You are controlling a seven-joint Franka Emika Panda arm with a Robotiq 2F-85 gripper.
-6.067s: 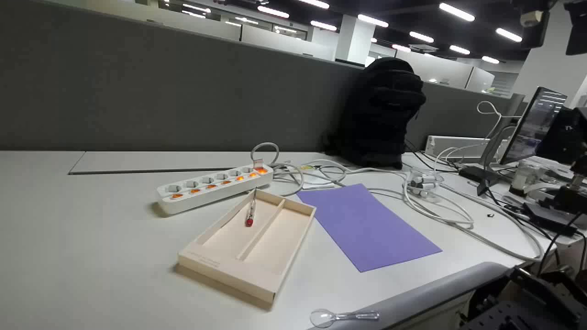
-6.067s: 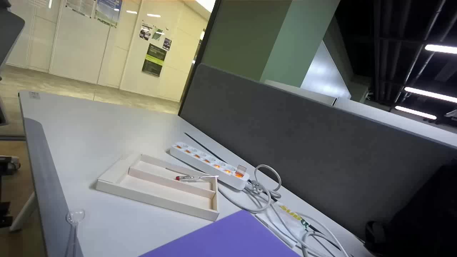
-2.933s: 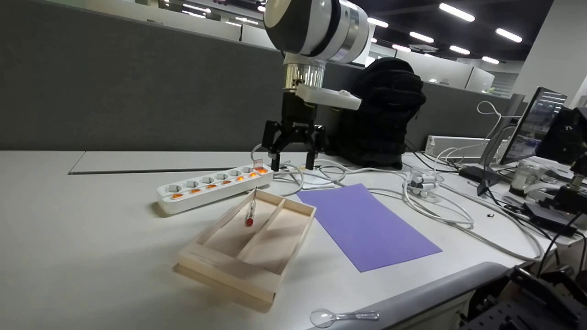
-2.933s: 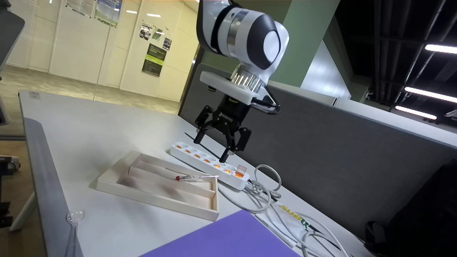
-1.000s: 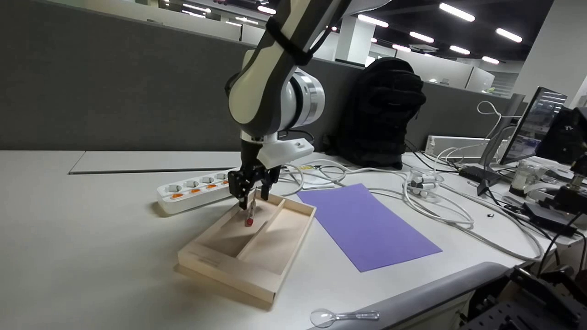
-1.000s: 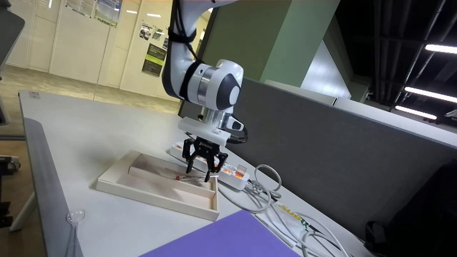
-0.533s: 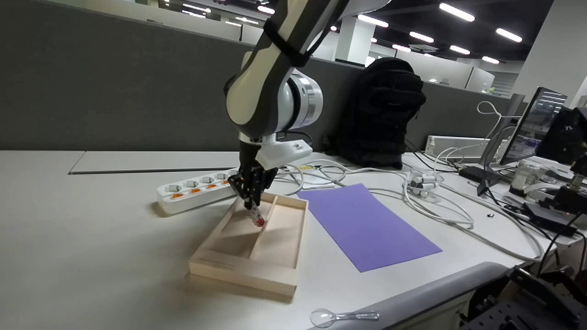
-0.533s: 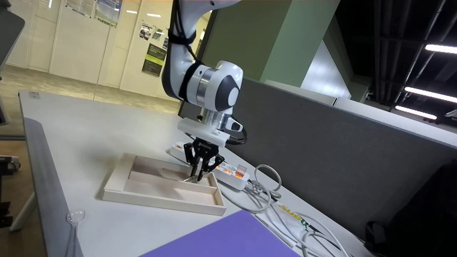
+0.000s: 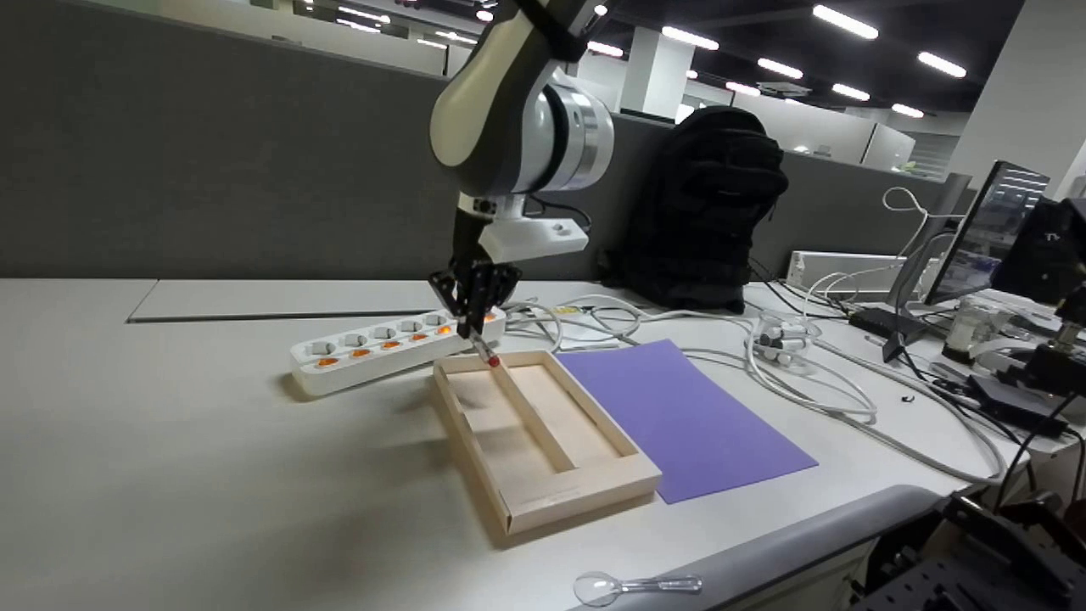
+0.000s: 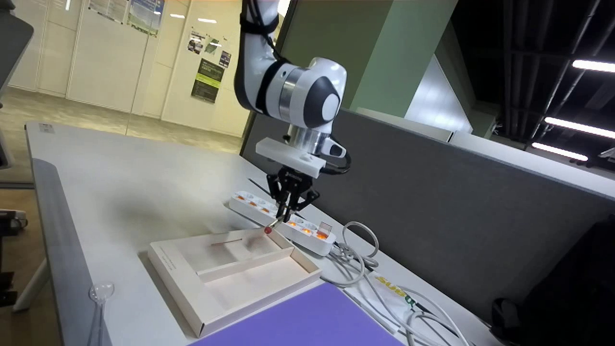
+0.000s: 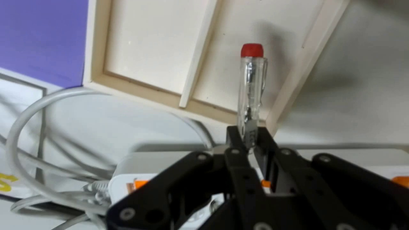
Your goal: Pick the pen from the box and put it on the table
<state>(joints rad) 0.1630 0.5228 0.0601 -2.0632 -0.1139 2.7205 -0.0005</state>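
Note:
The pen (image 11: 250, 83), clear-bodied with a red end, is pinched between the fingertips of my gripper (image 11: 247, 137) in the wrist view. It slants out of the grip, red end away from the fingers. In both exterior views the gripper (image 9: 470, 331) holds the pen (image 9: 485, 350) above the end of the box that lies beside the power strip. A shadow falls inside the box, below the pen (image 10: 273, 226). The pale wooden box (image 9: 585, 492), with two long compartments and a divider, rests at an angle on the grey-white table (image 9: 212, 475).
A white power strip (image 9: 373, 356) lies right by the gripper, with looped cables (image 10: 355, 269) beside it. The purple sheet (image 9: 704, 424) meets one side of the box. A clear spoon (image 9: 636, 585) lies near the table edge; a black backpack (image 9: 713, 212) stands behind.
Over the last second the gripper has shut on the pen and risen with it. The box has turned, its near end swinging toward the purple sheet.

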